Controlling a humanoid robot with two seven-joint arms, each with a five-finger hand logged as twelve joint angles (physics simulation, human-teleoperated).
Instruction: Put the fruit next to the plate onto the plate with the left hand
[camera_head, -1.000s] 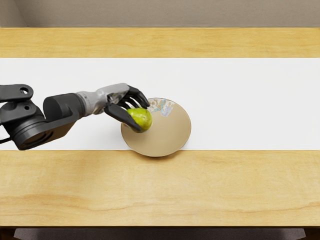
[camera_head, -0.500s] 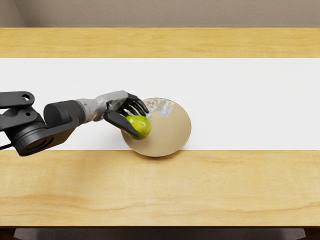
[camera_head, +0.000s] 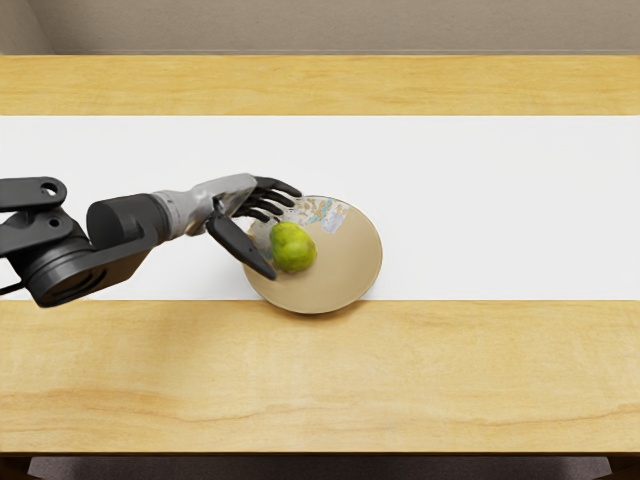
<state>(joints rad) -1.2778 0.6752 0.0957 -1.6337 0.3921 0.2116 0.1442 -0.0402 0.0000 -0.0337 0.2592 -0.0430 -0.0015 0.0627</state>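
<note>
Left hand (camera_head: 240, 208) spread wide, holding nothing; small yellow-green pear-like fruit (camera_head: 292, 247) sits on round tan plate (camera_head: 340, 275) just beside the thumb, so a careless retreat may roll it off.

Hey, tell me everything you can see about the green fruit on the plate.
The fruit is yellow-green, smooth-skinned and roundish, rather pear-like, with a darker shaded underside. It looks whole. It rests on the left part of the tan plate, inside the rim. The left robot hand is open close beside it on the picture's left. Whether the hand touches the fruit cannot be told.
</note>
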